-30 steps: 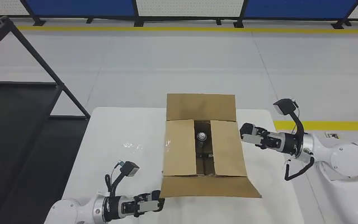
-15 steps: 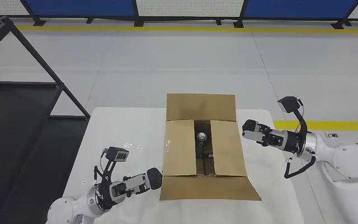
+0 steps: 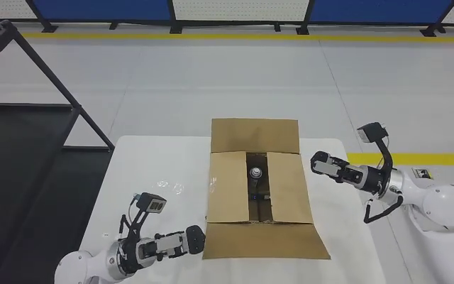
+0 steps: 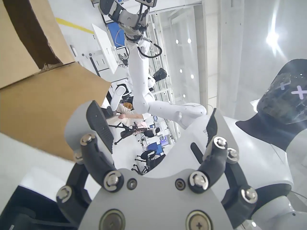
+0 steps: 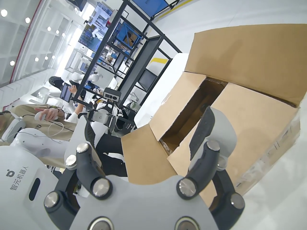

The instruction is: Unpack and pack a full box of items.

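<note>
Brown cardboard box sits on the white table, side flaps partly folded over a gap showing a pale-capped bottle. Left gripper hovers at its near-left corner, jaws spread, empty. Right gripper hangs just right of it, also spread, empty.

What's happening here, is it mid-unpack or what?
A two-armed robot is at a cardboard box on the table. The end flaps are folded out; the side flaps lie partly over the opening, and items show through the gap. The left gripper is open by the box's near corner, and the right gripper is open beside the opposite side. Neither holds anything.
</note>
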Robot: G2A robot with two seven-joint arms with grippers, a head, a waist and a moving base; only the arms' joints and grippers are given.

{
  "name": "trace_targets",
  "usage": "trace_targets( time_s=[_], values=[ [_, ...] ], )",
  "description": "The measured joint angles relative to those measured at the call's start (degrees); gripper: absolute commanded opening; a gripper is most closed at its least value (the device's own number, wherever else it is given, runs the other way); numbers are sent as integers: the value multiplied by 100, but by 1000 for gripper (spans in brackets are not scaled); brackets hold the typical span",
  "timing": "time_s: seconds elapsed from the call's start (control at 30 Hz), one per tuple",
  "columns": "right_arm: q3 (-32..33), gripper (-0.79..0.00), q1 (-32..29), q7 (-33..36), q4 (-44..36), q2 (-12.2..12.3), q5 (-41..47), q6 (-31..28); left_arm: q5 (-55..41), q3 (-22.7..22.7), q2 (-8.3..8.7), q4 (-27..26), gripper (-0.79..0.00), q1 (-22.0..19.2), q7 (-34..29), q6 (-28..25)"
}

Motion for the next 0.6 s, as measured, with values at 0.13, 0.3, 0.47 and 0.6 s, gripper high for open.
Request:
trace_targets(
  time_s=[0.13,0.3,0.47,0.6],
  values=[
    [2,0,121,31,221,6,79,-17,-241,-419,93,135,0,171,-603,452],
    [-67,0,320,-87,525,-2,91,153,232,-632,222,182,0,400,-1317,1113],
    [-469,0,752,-538,1103,-83,-132,609,665,-240,253,303,0,292,-1270,1173],
    [-908,0,1248,-837,1899,-226,191,952,506,168,222,517,0,43,-1052,1021]
  ],
)
